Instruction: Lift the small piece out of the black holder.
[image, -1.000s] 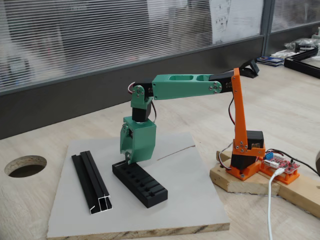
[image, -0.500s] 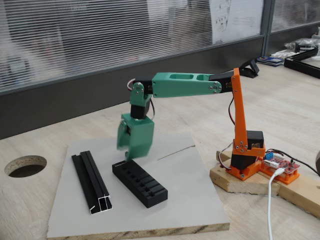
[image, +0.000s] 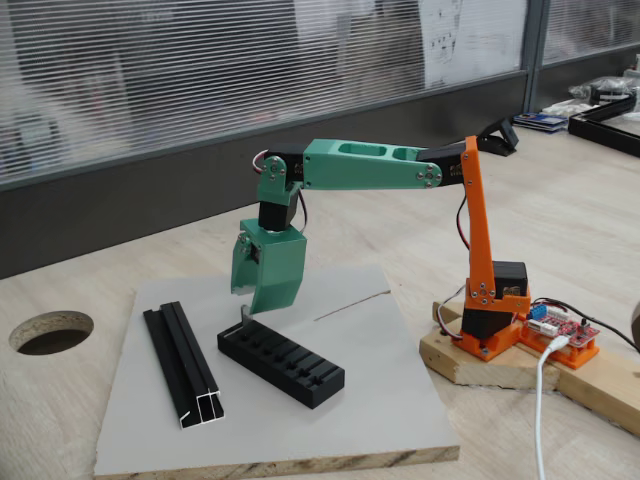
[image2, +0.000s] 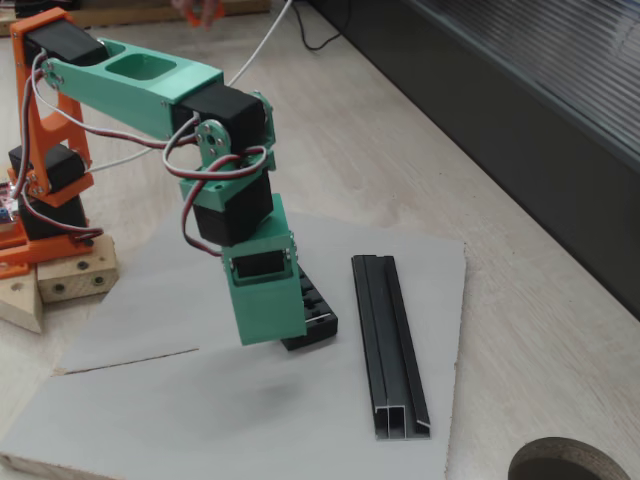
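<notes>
The black holder lies slanted on the grey board; in another fixed view only the end of the holder shows behind the green hand. A thin grey small piece stands upright over the holder's far left end. Its top sits at the tip of my gripper, whose jaws are open, not gripping it. Seen from the back, the gripper hangs a little above the board and hides the piece.
A long black metal channel lies left of the holder, and the channel sits right of it from the other side. The arm's orange base stands on a wooden block. A round hole is cut in the table.
The gripper has risen off the holder and drifted slightly left, with the grey piece now showing under its tip. The holder has swung a little on the board.
</notes>
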